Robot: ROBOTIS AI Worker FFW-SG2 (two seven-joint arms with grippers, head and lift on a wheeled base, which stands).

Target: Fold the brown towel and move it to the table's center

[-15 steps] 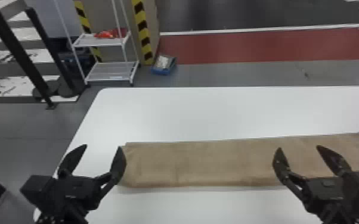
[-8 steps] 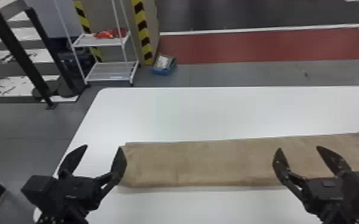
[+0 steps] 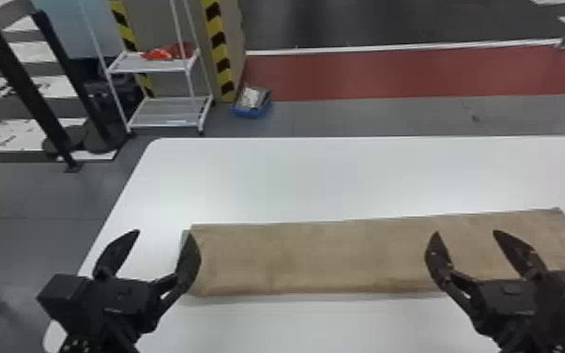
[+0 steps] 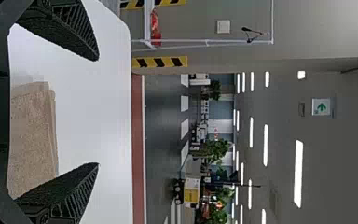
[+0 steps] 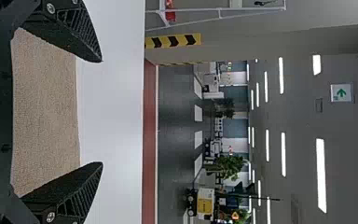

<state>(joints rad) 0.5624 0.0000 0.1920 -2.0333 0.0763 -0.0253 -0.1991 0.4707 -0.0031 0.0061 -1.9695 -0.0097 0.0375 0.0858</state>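
Note:
The brown towel point(image 3: 324, 258) lies flat as a long folded strip across the table, its layered left end near my left gripper point(image 3: 163, 241). That gripper stands open over the table's left part, one finger overlapping the towel's left end. Farther right, my right gripper point(image 3: 471, 234) is open above the towel's right part, holding nothing. In the left wrist view the towel's end point(image 4: 32, 135) shows between the spread fingers of the left gripper point(image 4: 98, 112). The right wrist view has the towel point(image 5: 46, 112) beyond the open right gripper point(image 5: 102, 112).
The white table point(image 3: 324, 178) reaches behind and in front of the towel. On the floor beyond its far left corner stand a white wire shelf point(image 3: 164, 112) and a blue box point(image 3: 252, 101). Black posts point(image 3: 23, 89) rise at the far left.

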